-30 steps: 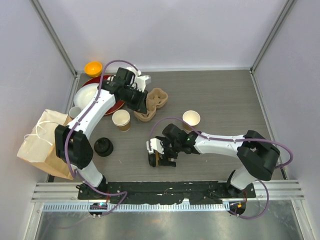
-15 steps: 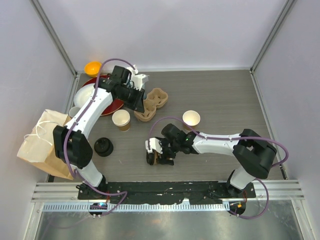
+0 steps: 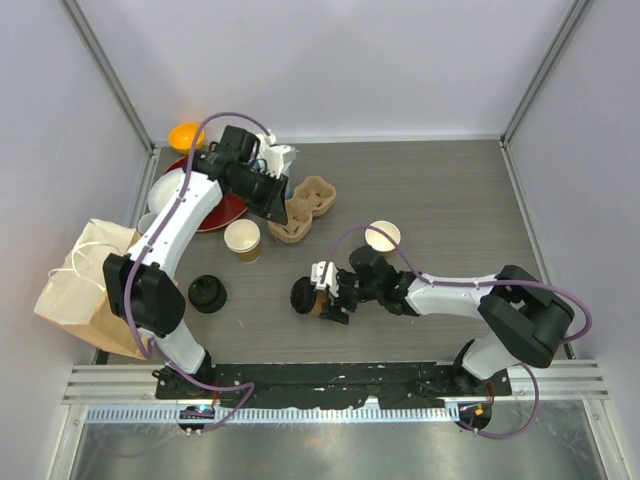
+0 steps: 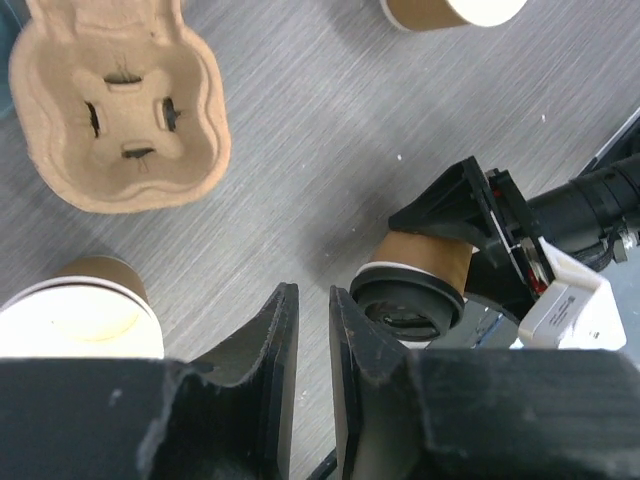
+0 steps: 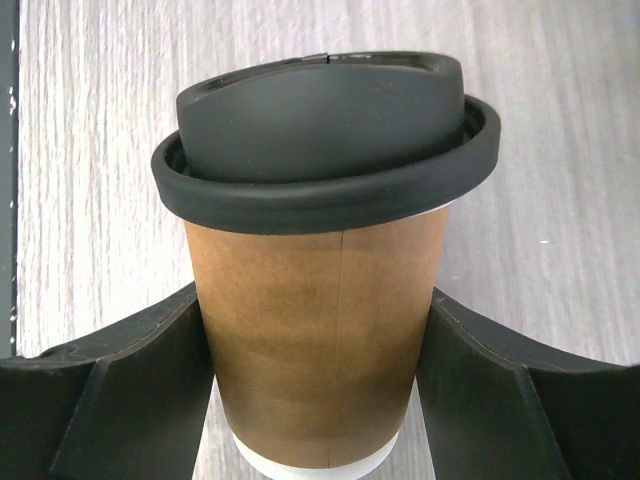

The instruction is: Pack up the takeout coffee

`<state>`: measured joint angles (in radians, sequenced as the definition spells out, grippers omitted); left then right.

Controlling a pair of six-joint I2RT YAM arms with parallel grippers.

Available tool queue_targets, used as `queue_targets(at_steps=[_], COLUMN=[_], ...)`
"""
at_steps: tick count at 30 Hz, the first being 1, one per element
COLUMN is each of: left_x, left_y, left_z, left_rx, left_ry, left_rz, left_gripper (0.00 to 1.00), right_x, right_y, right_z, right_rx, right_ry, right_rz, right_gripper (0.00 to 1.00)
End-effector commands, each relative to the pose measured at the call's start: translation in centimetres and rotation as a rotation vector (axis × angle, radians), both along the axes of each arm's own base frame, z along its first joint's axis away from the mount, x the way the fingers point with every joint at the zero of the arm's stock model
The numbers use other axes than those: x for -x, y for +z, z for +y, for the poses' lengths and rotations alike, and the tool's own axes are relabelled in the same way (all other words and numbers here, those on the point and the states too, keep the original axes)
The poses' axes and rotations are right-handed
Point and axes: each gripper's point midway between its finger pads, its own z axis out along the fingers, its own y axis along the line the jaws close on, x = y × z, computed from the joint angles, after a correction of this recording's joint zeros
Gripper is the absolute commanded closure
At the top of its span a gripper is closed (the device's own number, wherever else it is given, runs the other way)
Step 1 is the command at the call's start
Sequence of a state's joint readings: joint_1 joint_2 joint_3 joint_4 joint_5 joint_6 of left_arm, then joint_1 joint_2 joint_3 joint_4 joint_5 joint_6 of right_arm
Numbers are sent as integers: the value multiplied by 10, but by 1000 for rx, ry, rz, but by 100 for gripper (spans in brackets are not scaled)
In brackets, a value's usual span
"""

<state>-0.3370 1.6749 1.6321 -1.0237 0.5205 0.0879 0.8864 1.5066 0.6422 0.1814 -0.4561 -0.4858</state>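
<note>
On the table (image 3: pixel 450 190), well off its edges, right pincer (image 3: pixel 322 297) apparently clamps a lidded cup (image 5: pixel 320 300); left pincer (image 4: pixel 311 310) slightly apart.

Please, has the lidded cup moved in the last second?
Yes: the lidded cup moved away from the table's near edge, coming level with the loose black lid.

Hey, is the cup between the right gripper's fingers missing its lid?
No, the right wrist view shows a black lid seated squarely on top of the brown paper cup.
</note>
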Motion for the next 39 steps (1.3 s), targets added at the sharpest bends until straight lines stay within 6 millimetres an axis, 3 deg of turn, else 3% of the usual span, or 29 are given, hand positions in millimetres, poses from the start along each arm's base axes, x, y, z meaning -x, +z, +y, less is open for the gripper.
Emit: queue_targets(at_steps=[1, 3, 6, 8, 11, 14, 17, 23, 25, 29, 31, 35, 39], left_x=[0, 1, 3, 4, 12, 16, 16, 8, 4, 12, 14, 30, 40], left_y=[59, 76, 91, 94, 100, 119, 142, 159, 154, 132, 131, 102, 86], left_z=[-4, -5, -8, -8, -9, -7, -3, 3, 10, 11, 13, -5, -20], left_rx=[70, 85, 110, 115, 124, 121, 121, 159, 147, 225, 285, 404, 507], left_ry=[-50, -75, -117, -132, -168, -180, -162, -33, 38, 205, 246, 244, 269], left_rz=[-132, -175, -224, -241, -240, -272, -333, -478, -470, -236, -190, 37, 212], left_gripper=[77, 74, 69, 68, 66, 62, 60, 59, 59, 60, 60, 64, 65], right_x=[-24, -33, -39, -41, -45, -49, -51, -60, -59, -55, -51, -48, -46], right_y=[74, 90, 98, 102, 125, 137, 156, 182, 195, 214, 224, 226, 232], right_z=[23, 23, 24, 24, 19, 14, 11, -2, -6, -13, -16, -17, -15], right_rx=[-350, -416, -450, -478, -595, -637, -685, -743, -766, -788, -806, -798, -815], right_ry=[-62, -82, -97, -107, -118, -142, -164, -253, -264, -272, -265, -255, -239], right_rz=[-74, -105, -130, -125, -164, -200, -238, -287, -308, -330, -344, -341, -345], right_gripper=[29, 30, 31, 31, 31, 33, 33, 33, 33, 33, 33, 33, 33])
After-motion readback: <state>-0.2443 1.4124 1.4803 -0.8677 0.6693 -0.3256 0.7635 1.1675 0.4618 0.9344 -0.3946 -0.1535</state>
